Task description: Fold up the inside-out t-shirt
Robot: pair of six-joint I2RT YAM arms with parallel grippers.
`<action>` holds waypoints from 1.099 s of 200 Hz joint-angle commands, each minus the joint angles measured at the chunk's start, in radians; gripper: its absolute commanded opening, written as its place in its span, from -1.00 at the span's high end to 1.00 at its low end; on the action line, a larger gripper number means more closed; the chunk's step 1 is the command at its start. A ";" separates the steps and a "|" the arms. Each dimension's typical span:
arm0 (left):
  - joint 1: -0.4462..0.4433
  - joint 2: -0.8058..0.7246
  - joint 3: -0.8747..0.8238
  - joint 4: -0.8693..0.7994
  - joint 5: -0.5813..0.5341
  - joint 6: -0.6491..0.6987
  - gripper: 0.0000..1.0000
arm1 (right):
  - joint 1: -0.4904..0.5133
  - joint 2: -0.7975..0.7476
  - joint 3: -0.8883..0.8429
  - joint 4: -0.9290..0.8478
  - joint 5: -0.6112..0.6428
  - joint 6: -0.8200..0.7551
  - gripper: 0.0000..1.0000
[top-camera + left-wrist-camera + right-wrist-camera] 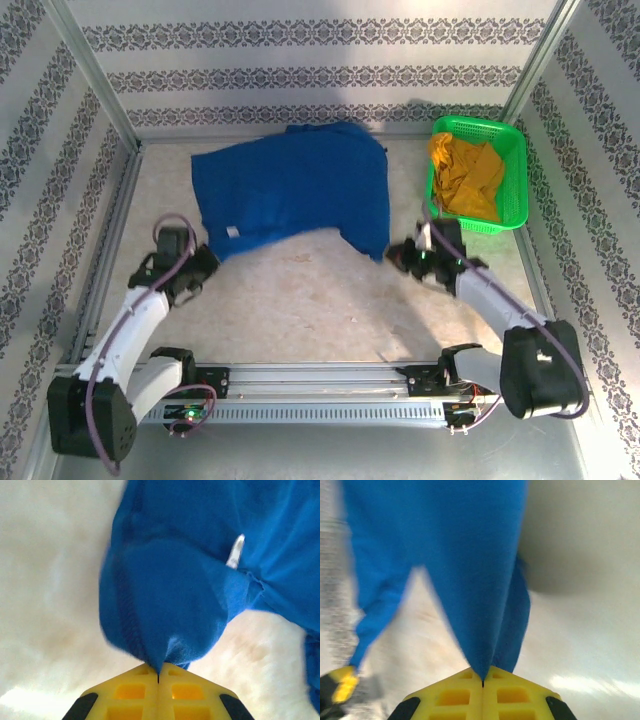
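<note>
So the blue t-shirt [290, 190] is lying spread over the far half of the bench [300, 310], with a little white tag [234, 552] showing near its left corner. The left pincer [158, 675] is clamped tight on the near-left corner, cloth bunched right between the yellow fingers. Same deal on the right: the right pincer [482, 680] is pinching the near-right corner. The green basket [515, 170] just beside the shirt holds a mustard-yellow garment [465, 180].
</note>
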 commanded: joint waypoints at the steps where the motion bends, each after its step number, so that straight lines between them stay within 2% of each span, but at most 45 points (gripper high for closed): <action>1: -0.053 -0.134 -0.035 0.058 -0.052 -0.043 0.99 | -0.002 -0.171 -0.062 -0.007 0.084 -0.054 1.00; 5: -0.056 -0.151 -0.038 0.042 -0.051 -0.047 0.94 | -0.002 -0.190 -0.070 -0.035 0.098 -0.055 1.00; 9: -0.058 -0.168 -0.039 0.028 -0.051 -0.047 0.85 | -0.003 -0.209 -0.077 -0.065 0.119 -0.055 0.88; 12: -0.059 -0.180 -0.037 0.018 -0.049 -0.047 0.74 | -0.004 -0.224 -0.081 -0.087 0.133 -0.055 0.76; 19: -0.060 -0.205 -0.029 -0.007 -0.050 -0.045 0.39 | -0.003 -0.261 -0.089 -0.128 0.165 -0.056 0.29; 28: -0.060 -0.231 -0.008 -0.039 -0.058 -0.041 0.14 | -0.007 -0.305 -0.085 -0.182 0.198 -0.052 -0.03; 37: -0.060 -0.244 0.021 -0.064 -0.065 -0.036 -0.14 | -0.006 -0.346 -0.063 -0.241 0.238 -0.053 -0.25; 44: -0.059 -0.244 0.049 -0.081 -0.074 -0.031 -0.34 | -0.008 -0.377 -0.040 -0.285 0.269 -0.049 -0.30; 61: -0.060 -0.216 0.114 -0.080 -0.084 -0.025 -0.57 | -0.009 -0.437 0.018 -0.342 0.333 -0.029 -0.28; 84: -0.060 -0.093 0.199 -0.008 -0.067 -0.011 -0.69 | -0.005 -0.420 0.107 -0.381 0.370 -0.014 -0.19; 100: -0.059 0.070 0.269 0.067 -0.046 0.010 -0.71 | 0.006 -0.397 0.146 -0.390 0.401 -0.004 -0.12; 115: -0.061 0.260 0.355 0.135 -0.020 0.046 -0.73 | 0.011 -0.365 0.135 -0.309 0.379 0.023 -0.06; 133: -0.062 0.506 0.504 0.170 0.013 0.108 -0.74 | 0.028 -0.266 0.097 -0.152 0.301 0.071 0.00; 175: -0.058 0.977 0.911 0.046 0.019 0.239 -0.78 | 0.142 0.028 0.130 0.049 0.290 0.084 0.18; 200: -0.046 1.148 1.056 -0.037 0.029 0.260 -0.80 | 0.209 0.195 0.186 0.116 0.315 0.106 0.27; 220: -0.010 1.196 1.044 -0.047 0.034 0.238 -0.80 | 0.237 0.297 0.218 0.130 0.350 0.147 0.32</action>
